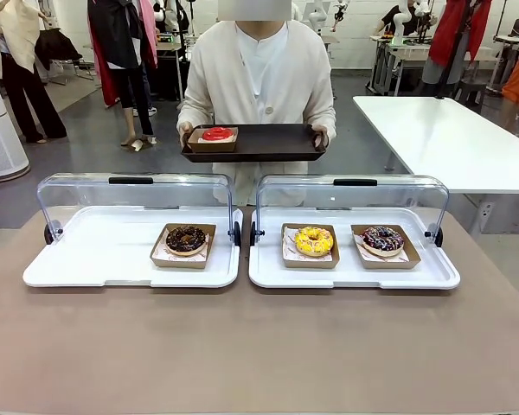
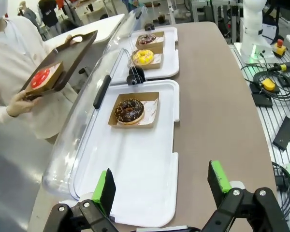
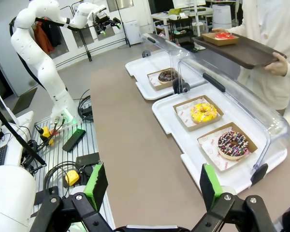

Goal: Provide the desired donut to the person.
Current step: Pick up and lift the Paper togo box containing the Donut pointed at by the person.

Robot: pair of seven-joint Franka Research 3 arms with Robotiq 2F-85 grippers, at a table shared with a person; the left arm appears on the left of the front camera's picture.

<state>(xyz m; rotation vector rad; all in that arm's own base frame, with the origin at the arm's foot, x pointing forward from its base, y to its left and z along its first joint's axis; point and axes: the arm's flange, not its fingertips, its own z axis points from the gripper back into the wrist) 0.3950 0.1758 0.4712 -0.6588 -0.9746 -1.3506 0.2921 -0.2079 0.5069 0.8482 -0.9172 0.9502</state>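
Both grippers gaping, empty. The choc donut [image 2: 129, 110], left of the yellow donut [image 3: 203, 112], sits straight ahead of left gripper [image 2: 162, 182]; sprinkle donut [image 3: 233, 144], right of it, nearer right gripper [image 3: 152, 180]

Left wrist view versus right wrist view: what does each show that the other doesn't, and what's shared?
Left wrist view: left gripper, fingers apart, above the near end of the left white tray; cables and a red-topped button on the bench. Right wrist view: right gripper, fingers apart, by the table edge; the left arm raised beyond. Shared: chocolate donut, yellow donut and sprinkled donut, lids raised, and the person holding a dark tray with the red donut.
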